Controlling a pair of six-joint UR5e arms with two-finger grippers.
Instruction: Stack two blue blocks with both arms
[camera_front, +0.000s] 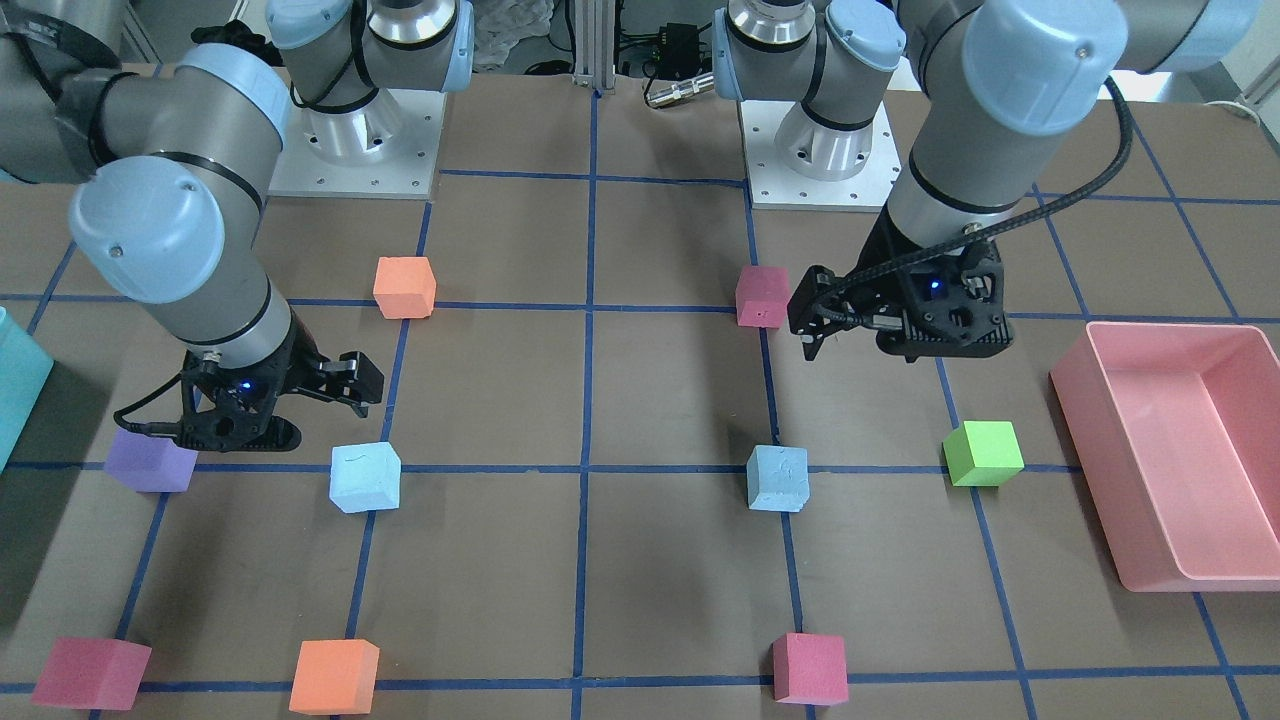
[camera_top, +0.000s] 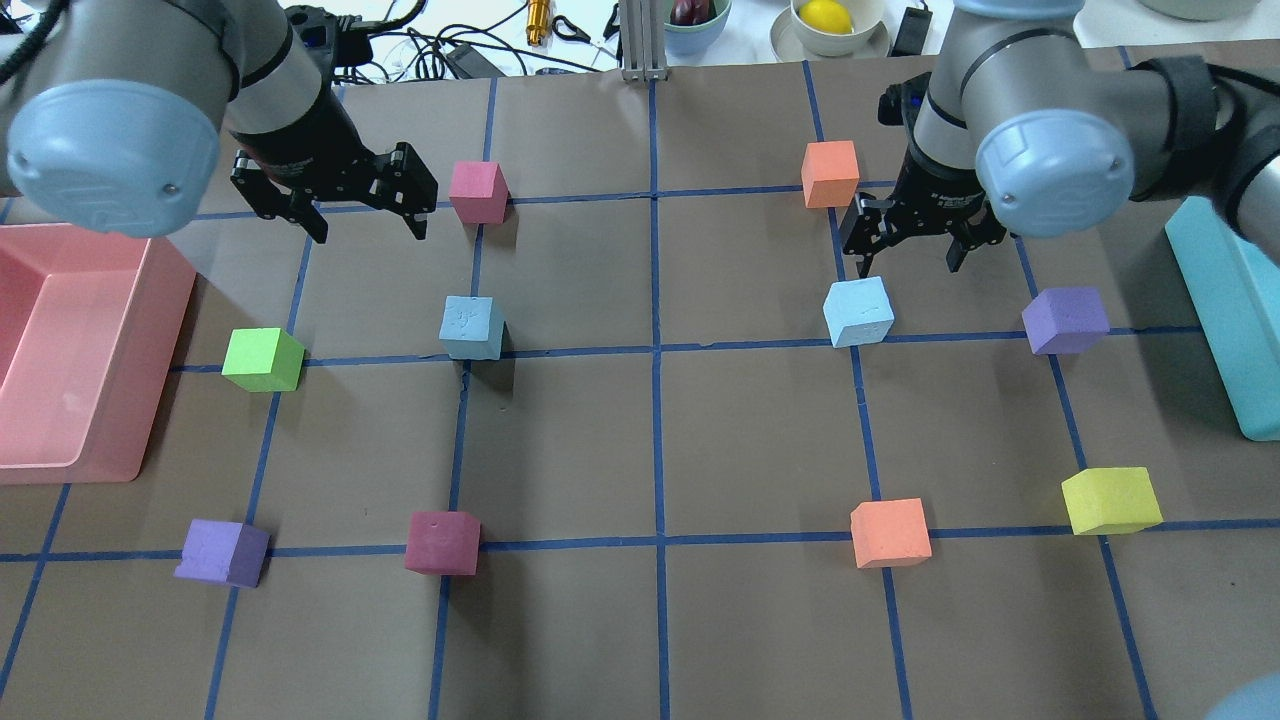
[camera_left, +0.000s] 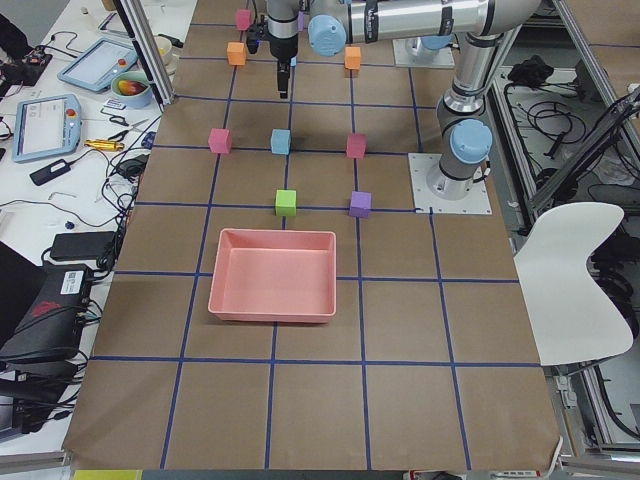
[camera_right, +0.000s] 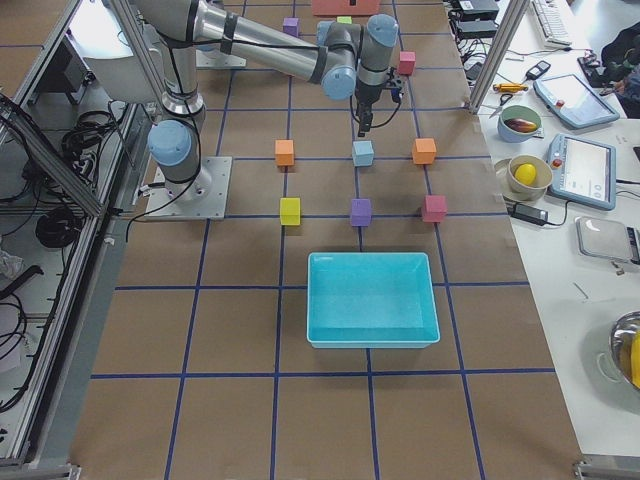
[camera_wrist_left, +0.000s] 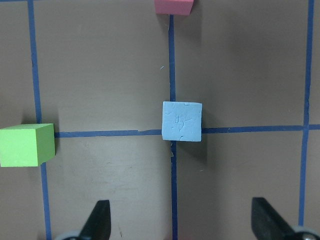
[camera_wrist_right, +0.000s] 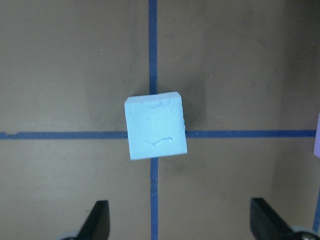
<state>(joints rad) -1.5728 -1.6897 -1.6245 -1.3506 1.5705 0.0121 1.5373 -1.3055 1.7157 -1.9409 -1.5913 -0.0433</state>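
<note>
Two pale blue blocks lie apart on the brown table. The left blue block (camera_top: 472, 327) also shows in the left wrist view (camera_wrist_left: 182, 121). My left gripper (camera_top: 368, 232) is open and empty, above the table and short of that block, between it and the robot base. The right blue block (camera_top: 858, 311) sits tilted on a tape crossing and shows in the right wrist view (camera_wrist_right: 155, 126). My right gripper (camera_top: 908, 262) is open and empty, just behind that block on the base side. Black fingertips (camera_wrist_right: 97, 220) frame the bottom of each wrist view.
A pink bin (camera_top: 165, 350) stands at the left edge and a teal bin (camera_top: 1225, 320) at the right. A green cube (camera_top: 262, 360), dark pink cube (camera_top: 477, 192), orange cube (camera_top: 830, 173) and purple cube (camera_top: 1066, 320) lie near the blue blocks. Several more cubes sit farther forward.
</note>
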